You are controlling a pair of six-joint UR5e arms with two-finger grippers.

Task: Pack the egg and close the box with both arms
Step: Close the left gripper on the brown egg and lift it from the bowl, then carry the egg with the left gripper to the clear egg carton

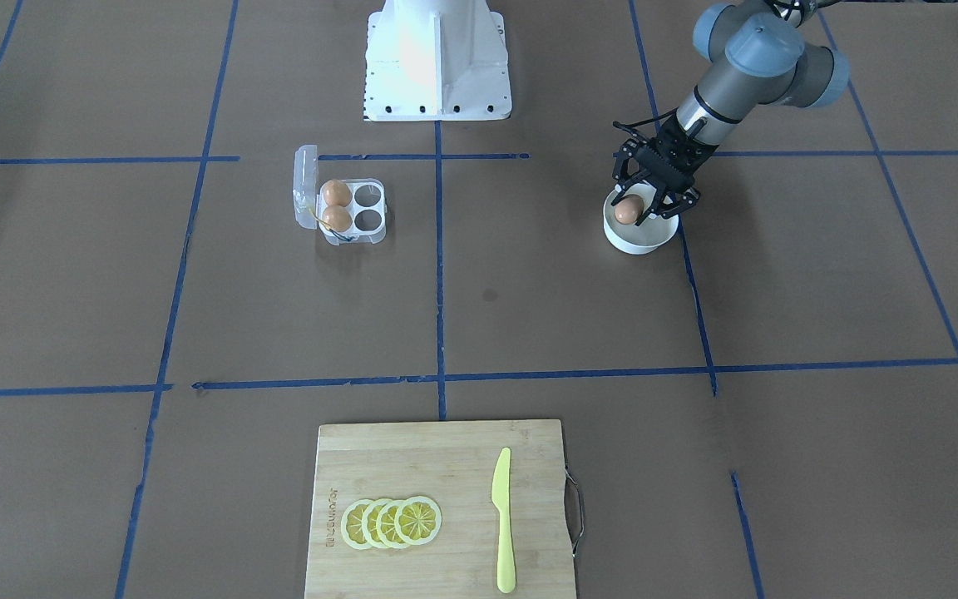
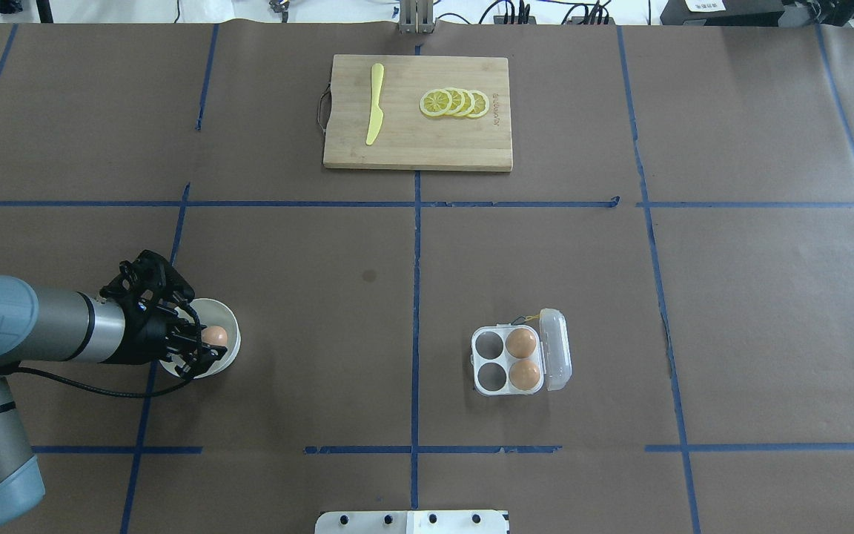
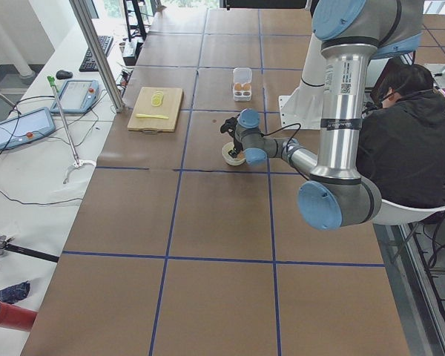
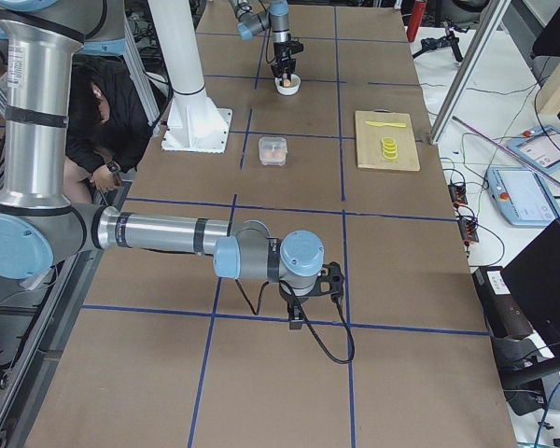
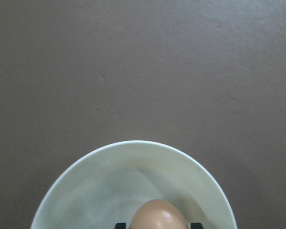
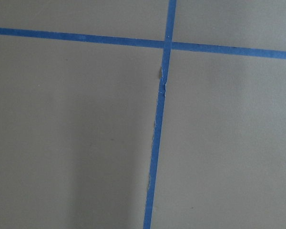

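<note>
Orange-brown egg (image 1: 628,210), long axis unclear, between left hand's (image 1: 642,205) fingers at bowl (image 1: 642,242).

Three eggs (image 2: 521,342), one box (image 2: 475,363), one bowl (image 2: 228,317)

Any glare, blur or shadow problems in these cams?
Front-facing: white pedestal base blown out by glare. Left wrist: egg cropped at bottom edge, soft highlight; bowl partly shadowed inside. Right wrist: blue tape sharp, faint shadow bands beside it. Overhead: crisp, even light.
</note>
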